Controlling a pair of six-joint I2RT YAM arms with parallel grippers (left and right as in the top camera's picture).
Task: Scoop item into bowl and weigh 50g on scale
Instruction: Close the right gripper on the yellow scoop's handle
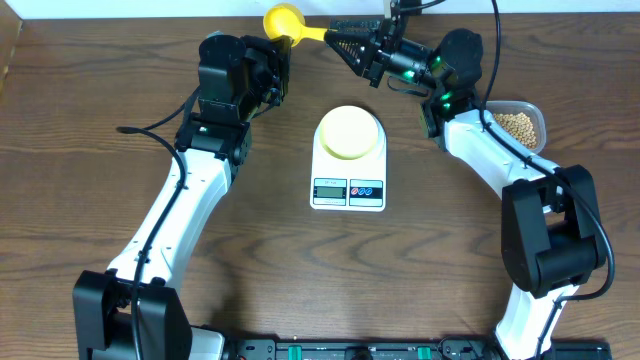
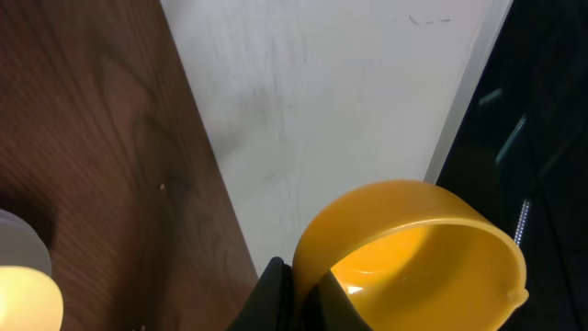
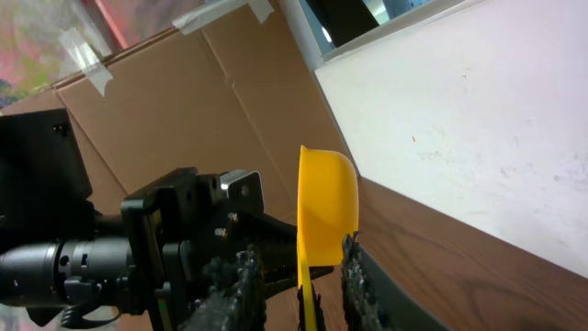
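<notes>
Early days, by the look of it. Beyond the scale and off to its left, the left fingers are pinching the wall of the yellow scoop, one inside the cup and one outside. The left wrist view shows the cup bare, with not a bean in it. The scoop is up off the worktop, over the far edge behind the scale. On the scale's platform sits the pale bowl, and from overhead it looks empty; the display is too small to read. Further right, behind the scale, the right fingers are spread either side of the scoop's handle, with a gap showing on both sides, so they don't seem to be clamping it. Well to the right of the scale, the beans all sit in their clear tub. So I'd say scooping, pouring and weighing are all left to do. The scoop's long axis runs left to right along the far edge behind the scale. Its cup is at the left end with the mouth mostly towards the front, and the handle points right, angled a touch towards the scale.
</notes>
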